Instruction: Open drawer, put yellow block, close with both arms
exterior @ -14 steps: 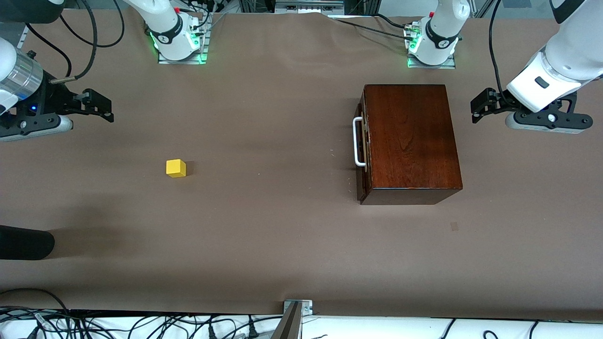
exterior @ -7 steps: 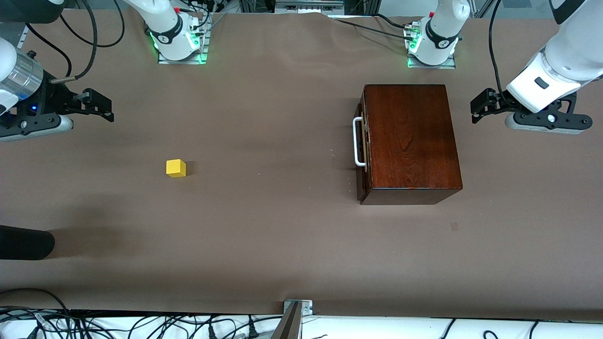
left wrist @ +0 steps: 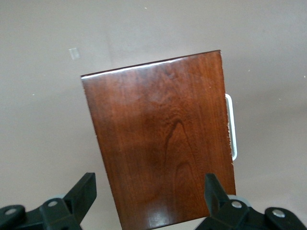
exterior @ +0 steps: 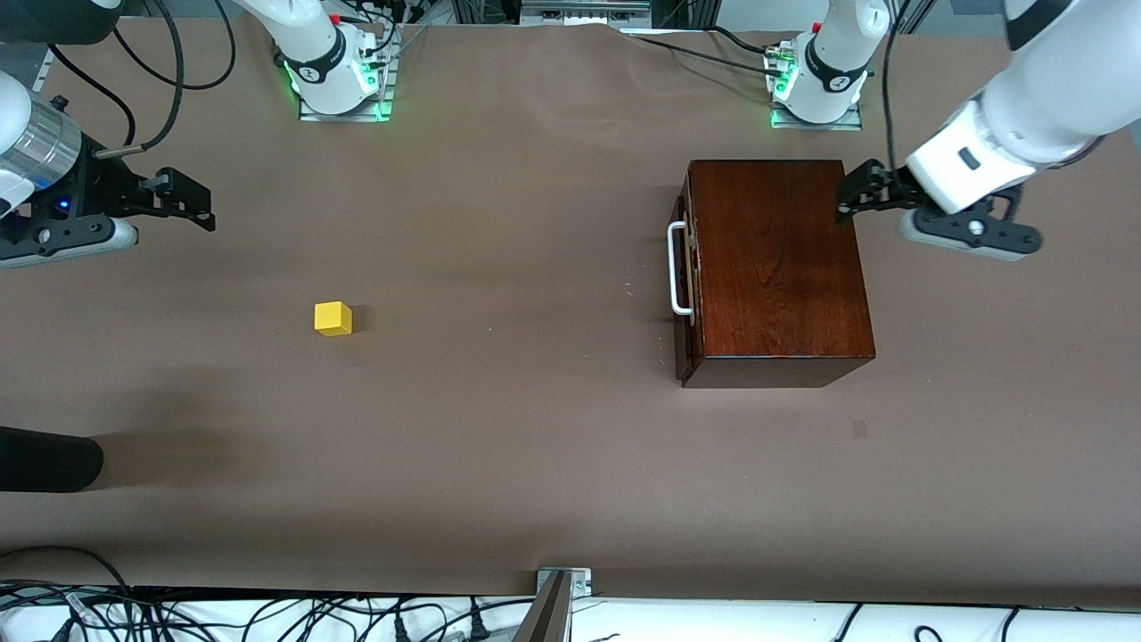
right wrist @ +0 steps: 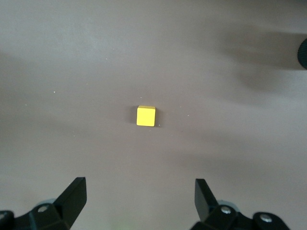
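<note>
The dark reddish-brown box [exterior: 777,267] stands toward the left arm's end of the table. Its drawer is shut, with the white bar handle [exterior: 678,268] on the side facing the right arm's end. My left gripper [exterior: 847,198] is open and empty, over the box's edge away from the handle; the left wrist view shows the box top [left wrist: 163,139] ahead of my open left gripper [left wrist: 149,191], and the handle off to the right. The yellow block [exterior: 332,318] lies on the table toward the right arm's end. My right gripper [exterior: 207,207] waits open and empty; its wrist view shows the block [right wrist: 146,116] and the gripper [right wrist: 139,191].
The table is covered in brown paper [exterior: 499,428]. A black rounded object [exterior: 45,459] reaches in at the right arm's end, nearer the front camera than the block, and shows in the right wrist view [right wrist: 302,52]. Cables lie along the front edge.
My left gripper has moved toward the box and now hangs over its edge. The right arm, the block and the box have not moved.
</note>
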You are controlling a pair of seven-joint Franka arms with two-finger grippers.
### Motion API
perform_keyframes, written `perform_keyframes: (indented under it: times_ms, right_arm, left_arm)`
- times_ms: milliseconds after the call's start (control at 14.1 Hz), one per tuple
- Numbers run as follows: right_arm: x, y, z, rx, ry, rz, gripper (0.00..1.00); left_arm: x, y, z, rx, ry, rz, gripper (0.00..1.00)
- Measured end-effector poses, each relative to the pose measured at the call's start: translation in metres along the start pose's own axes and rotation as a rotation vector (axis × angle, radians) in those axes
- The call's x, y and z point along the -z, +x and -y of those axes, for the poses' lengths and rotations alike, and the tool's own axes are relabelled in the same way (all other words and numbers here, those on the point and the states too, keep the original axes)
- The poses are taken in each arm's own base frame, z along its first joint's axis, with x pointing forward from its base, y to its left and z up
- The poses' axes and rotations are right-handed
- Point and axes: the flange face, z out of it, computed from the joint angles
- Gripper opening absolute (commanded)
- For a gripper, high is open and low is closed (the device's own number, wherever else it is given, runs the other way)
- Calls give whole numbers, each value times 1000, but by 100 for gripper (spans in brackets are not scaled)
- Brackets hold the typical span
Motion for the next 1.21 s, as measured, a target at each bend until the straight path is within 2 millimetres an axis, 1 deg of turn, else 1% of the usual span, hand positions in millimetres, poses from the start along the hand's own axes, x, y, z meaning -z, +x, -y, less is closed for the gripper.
perform_keyframes:
  times_ms: [142,213,285,356,498,640,711,783,854,996,1138,1209]
  right_arm:
    - [0,0,0,0,0,0,100]
    - [0,0,0,0,0,0,100]
    - [0,0,0,0,0,0,100]
    - [0,0,0,0,0,0,100]
    - [0,0,-1,-2,0,0,100]
    - [0,0,-2,-3,0,0,100]
    - [0,0,-2,-3,0,0,100]
    - [0,0,-2,-3,0,0,100]
    - [0,0,-2,-3,0,0,100]
    - [0,0,-2,-3,0,0,100]
    - [0,0,-2,-3,0,0,100]
    - [0,0,-2,-3,0,1,100]
  left_arm:
    - [-2,4,-16,-8,-2,-21,100]
    - [-4,6,-29,6,-5,-35,100]
    - [-8,7,-47,27,-7,-36,100]
    - [-14,6,-69,49,-9,-31,100]
    - [-34,2,-121,60,15,-9,100]
    - [-64,-6,-175,39,88,12,100]
    - [-82,-9,-199,35,125,24,100]
    - [-103,-12,-221,31,167,32,100]
    - [-124,-14,-239,28,207,37,100]
    - [-163,-11,-264,50,244,36,100]
    - [-198,-7,-276,74,245,43,100]
    - [-216,-8,-277,72,249,46,100]
